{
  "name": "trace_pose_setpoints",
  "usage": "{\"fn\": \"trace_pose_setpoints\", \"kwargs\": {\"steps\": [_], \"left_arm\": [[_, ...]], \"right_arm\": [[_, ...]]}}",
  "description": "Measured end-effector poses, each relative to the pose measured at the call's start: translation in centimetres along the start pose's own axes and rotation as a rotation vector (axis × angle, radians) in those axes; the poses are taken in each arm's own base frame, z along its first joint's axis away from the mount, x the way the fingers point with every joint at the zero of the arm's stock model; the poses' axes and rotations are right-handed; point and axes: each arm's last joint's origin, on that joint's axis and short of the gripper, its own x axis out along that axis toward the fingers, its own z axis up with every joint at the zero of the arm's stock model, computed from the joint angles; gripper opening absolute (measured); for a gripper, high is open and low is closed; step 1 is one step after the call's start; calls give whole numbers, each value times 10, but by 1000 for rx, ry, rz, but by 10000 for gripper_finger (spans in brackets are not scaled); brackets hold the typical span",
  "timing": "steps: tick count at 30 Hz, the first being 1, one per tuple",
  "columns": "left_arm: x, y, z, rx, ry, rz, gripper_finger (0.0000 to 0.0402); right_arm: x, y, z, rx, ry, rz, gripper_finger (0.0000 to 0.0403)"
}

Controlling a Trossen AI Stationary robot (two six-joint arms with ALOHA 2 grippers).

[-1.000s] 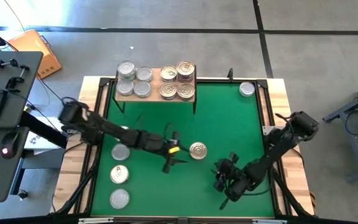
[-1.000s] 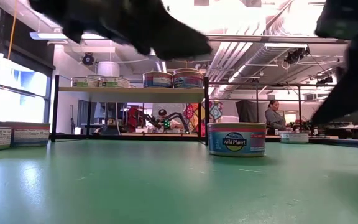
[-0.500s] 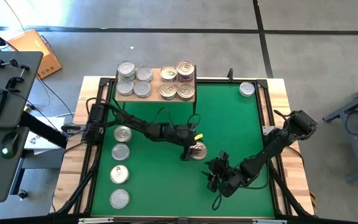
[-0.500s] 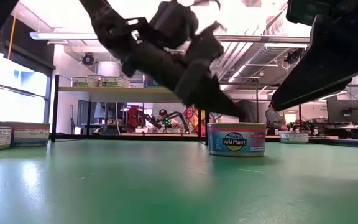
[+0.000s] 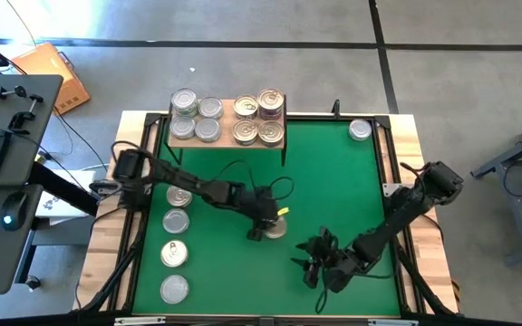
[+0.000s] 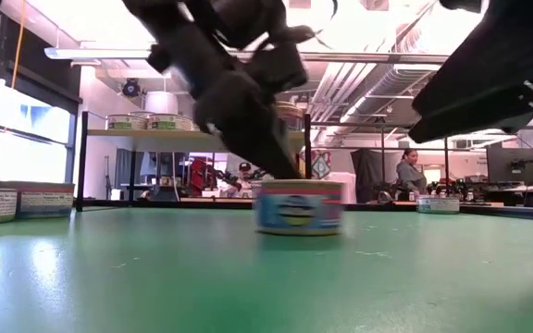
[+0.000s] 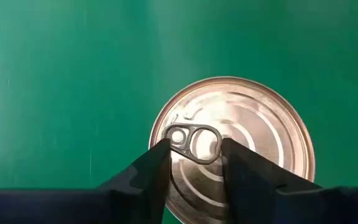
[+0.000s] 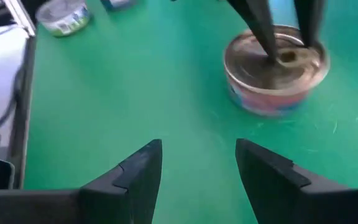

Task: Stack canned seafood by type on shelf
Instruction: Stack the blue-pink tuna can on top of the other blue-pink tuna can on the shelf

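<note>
A gold-lidded can point(image 5: 278, 228) with a blue label point(image 6: 299, 206) stands on the green mat near its middle. My left gripper point(image 7: 194, 155) comes down on its lid and is closing on the pull-tab. My right gripper point(image 8: 197, 162) hangs open above the mat toward the near right point(image 5: 304, 267), a little short of that can point(image 8: 272, 68). The shelf point(image 5: 227, 136) at the far edge carries silver-lidded cans point(image 5: 195, 118) on its left half and gold-lidded cans point(image 5: 259, 118) on its right half. My left gripper has the can's pull-tab point(image 7: 194, 138), which lies in the middle of the lid, between its two fingers, one at each end. The fingertips point(image 8: 271, 50) slant down from the table's left onto the lid. The can stands upright on the mat.
Several loose cans point(image 5: 176, 220) stand in a row along the mat's left edge, and one point(image 5: 360, 129) sits at the far right corner. The shelf's black legs point(image 6: 81, 157) stand at the back. People show in the room beyond the table.
My left gripper has gone toward the table's right edge, tipped down onto the gold-lidded can, and drawn its fingers closer around the pull-tab. The can has slid a short way toward the table's left and near edges. My right gripper has drifted toward the table's left.
</note>
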Motion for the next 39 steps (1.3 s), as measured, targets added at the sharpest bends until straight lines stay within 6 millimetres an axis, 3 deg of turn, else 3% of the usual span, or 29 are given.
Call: {"fn": "trace_pose_setpoints", "kwargs": {"steps": [4, 8, 11, 15, 22, 30, 39], "left_arm": [[-24, -19, 0, -4, 70, 27, 119], [-50, -33, 12, 5, 8, 34, 101], [-65, -35, 16, -6, -58, 40, 72], [-74, -23, 3, -66, -117, 25, 13], [-55, -4, -32, -132, -181, -76, 1], [-41, 5, -57, -158, -168, -34, 1], [-40, 8, -66, -132, -217, -19, 0]], "right_arm": [[-4, 2, -2, -8, -48, -19, 199], [-5, 2, -2, -20, -101, -57, 199], [-3, 2, -4, -25, -108, -68, 199], [1, 1, -8, -40, -108, -86, 199], [11, -3, -14, -56, -92, -114, 199], [17, -4, -7, -90, -100, -108, 199], [29, -1, 15, -424, -165, -63, 199]]}}
